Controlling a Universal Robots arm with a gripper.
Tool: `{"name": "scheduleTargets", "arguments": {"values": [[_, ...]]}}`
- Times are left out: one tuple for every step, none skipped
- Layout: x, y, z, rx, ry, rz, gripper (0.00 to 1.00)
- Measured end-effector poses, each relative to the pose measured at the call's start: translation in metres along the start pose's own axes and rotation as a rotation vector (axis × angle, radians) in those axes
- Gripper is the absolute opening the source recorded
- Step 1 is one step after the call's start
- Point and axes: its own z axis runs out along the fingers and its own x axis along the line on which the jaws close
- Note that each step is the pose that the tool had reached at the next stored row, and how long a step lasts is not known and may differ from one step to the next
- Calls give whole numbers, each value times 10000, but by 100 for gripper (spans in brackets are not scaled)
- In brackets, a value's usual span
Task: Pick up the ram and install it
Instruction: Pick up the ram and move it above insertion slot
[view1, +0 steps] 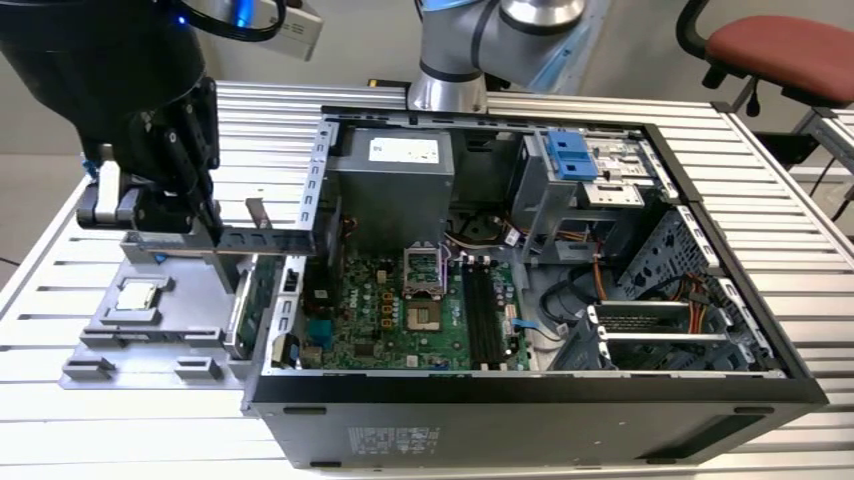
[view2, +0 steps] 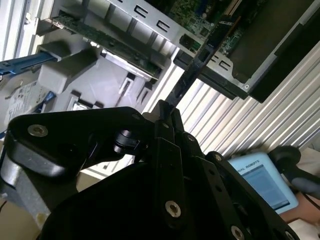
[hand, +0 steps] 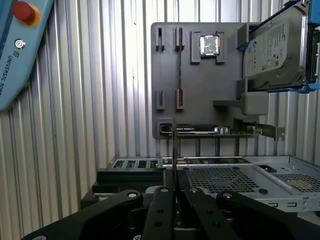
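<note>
My gripper (view1: 214, 232) is shut on the ram (view1: 274, 238), a thin dark stick that reaches sideways from the fingertips to the left wall of the open computer case (view1: 534, 385). In the second wrist view the ram (view2: 192, 70) runs from the gripper (view2: 165, 107) up to the case's edge. Seen edge-on in the first wrist view, the ram (hand: 174, 150) rises as a thin line from the gripper (hand: 175, 189). It hangs above the grey parts tray (view1: 147, 340). Black memory slots (view1: 483, 315) lie on the motherboard inside the case.
The grey tray (hand: 200, 80) carries a square processor chip (hand: 209, 45), a silver hard drive with blue brackets (hand: 272, 47) and a green circuit card (hand: 215, 131). A blue teach pendant (hand: 20, 50) lies on the ribbed table. A red chair (view1: 787, 45) stands behind the table.
</note>
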Motion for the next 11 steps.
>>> {"name": "scheduleTargets", "arguments": {"values": [[-1,-14,0,0,0,0,0],[-1,-27,0,1,0,1,0],[-1,-40,1,1,-1,0,0],[-2,-54,0,0,1,0,0],[-2,-69,0,0,0,1,0],[-3,-84,0,0,1,0,0],[-3,-101,0,0,1,1,0],[-5,-141,0,0,0,1,0],[-6,-163,0,1,0,0,0],[-6,-185,0,0,0,1,0],[-7,-208,0,0,0,1,0]]}}
